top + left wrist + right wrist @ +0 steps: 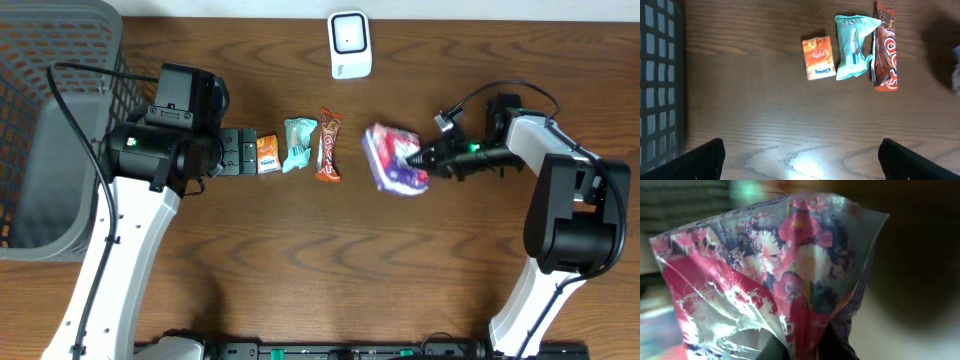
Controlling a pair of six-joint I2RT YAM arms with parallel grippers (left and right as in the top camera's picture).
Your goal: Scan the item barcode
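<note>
Orange pkt (817, 58): "Enjoy"; rest illegible.

The wooden table (300, 250) bears a basket (40, 60), scanner (350, 44), orange packet (267, 154), teal pouch (299, 144), brown bar (329, 145).

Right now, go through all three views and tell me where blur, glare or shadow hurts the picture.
Overhead: evenly lit, but the moving floral packet is blurred, with no harsh shadows on the table. Left wrist: a white glare patch on the wood near the bottom edge, while the orange packet is crisp. Right wrist: the floral packet fills the frame, with shiny highlights on its plastic and everything behind it blurred.
</note>
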